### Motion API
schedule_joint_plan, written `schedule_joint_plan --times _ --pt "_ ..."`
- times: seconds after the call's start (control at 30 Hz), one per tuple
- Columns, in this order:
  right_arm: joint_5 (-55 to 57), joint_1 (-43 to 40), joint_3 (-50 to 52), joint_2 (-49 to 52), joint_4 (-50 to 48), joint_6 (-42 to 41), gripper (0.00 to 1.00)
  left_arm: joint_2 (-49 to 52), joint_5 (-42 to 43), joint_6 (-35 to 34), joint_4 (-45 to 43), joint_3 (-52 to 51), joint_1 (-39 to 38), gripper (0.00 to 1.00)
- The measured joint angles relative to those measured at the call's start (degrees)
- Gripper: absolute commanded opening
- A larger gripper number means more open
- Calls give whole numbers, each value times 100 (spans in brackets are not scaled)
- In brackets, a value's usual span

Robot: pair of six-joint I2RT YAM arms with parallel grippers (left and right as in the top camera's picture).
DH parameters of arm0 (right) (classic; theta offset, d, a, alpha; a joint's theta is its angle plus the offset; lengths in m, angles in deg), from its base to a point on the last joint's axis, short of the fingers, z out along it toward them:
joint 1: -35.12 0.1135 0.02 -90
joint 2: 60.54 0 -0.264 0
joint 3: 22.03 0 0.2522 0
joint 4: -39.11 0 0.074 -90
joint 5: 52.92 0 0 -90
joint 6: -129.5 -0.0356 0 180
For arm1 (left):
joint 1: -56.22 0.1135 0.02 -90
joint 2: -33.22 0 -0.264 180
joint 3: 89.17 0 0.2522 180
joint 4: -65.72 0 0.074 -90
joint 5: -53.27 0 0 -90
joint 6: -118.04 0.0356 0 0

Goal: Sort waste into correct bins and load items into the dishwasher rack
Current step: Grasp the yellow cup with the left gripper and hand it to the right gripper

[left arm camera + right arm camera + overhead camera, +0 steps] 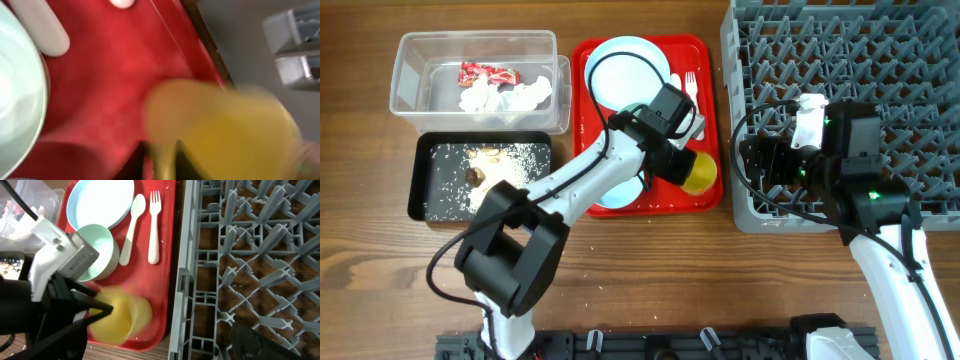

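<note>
The small yellow cup (704, 178) is at the front right corner of the red tray (706, 60). My left gripper (687, 165) is shut on its rim. In the left wrist view, the cup (225, 135) is blurred, with its wall between my fingers (165, 162). The cup also shows in the right wrist view (122, 315). A light-blue plate (625, 62), bowl (100, 247), white spoon (131, 225) and fork (154, 225) lie on the tray. My right gripper (765, 160) is open and empty over the grey dishwasher rack's (840, 60) front left corner.
A clear tub (420, 60) at the back left holds a red wrapper (488, 73) and white tissue (505, 97). In front of it, a black tray (420, 185) holds rice grains (515, 155) with brown bits. The rack's wall (182, 290) stands beside the red tray.
</note>
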Motion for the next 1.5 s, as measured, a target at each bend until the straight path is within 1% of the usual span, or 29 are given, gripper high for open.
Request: schedule_joint_plan --times 0.13,0.23,0.3,0.37,0.43,0.5,0.6,0.67,0.73,0.9,1.03,1.1,1.17,1.3,1.47,1.5 --pt "0 0 0 0 -2 0 93 31 0 -59 -42 0 9 4" --pt "-7 0 0 0 0 -83 96 28 68 -264 -57 0 74 4" --pt "-55 0 0 0 -7 -210 96 -13 343 -442 -57 0 236 4" --pt "-219 0 0 7 -61 -306 97 -129 800 -570 -63 0 492 4" --pt "-546 0 0 55 -245 -376 97 -317 1456 -664 -105 0 850 4" --pt "-994 0 0 162 -490 -413 97 -503 2282 -717 -188 2 1276 4" --pt "-1834 0 0 455 -979 -461 97 -680 3805 -767 -245 13 1976 4" --pt "-2398 0 0 693 -1377 -487 97 -691 4616 -774 -251 15 2288 4" --pt "-2968 2 0 942 -1821 -522 98 -691 5252 -778 -254 15 2479 4" --pt "-4548 -4 -20 1491 -3375 -756 98 -688 6175 -815 -271 15 2686 4" --pt "-5418 22 -31 1729 -4422 -1165 98 -688 6601 -817 -271 15 2568 4" --pt "-5635 28 -31 1764 -4690 -1303 97 -688 6725 -822 -271 15 2524 4" --pt "-5794 57 -31 1773 -4767 -1434 93 -688 6830 -822 -282 15 2492 4" --pt "-5914 234 -31 1775 -4769 -1550 78 -691 6918 -833 -297 15 2487 4" --pt "-5947 520 -31 1801 -4771 -1602 75 -688 6959 -833 -302 15 2487 4" --pt "-5947 555 -31 1803 -4771 -1602 73 -691 6961 -833 -313 15 2487 4"
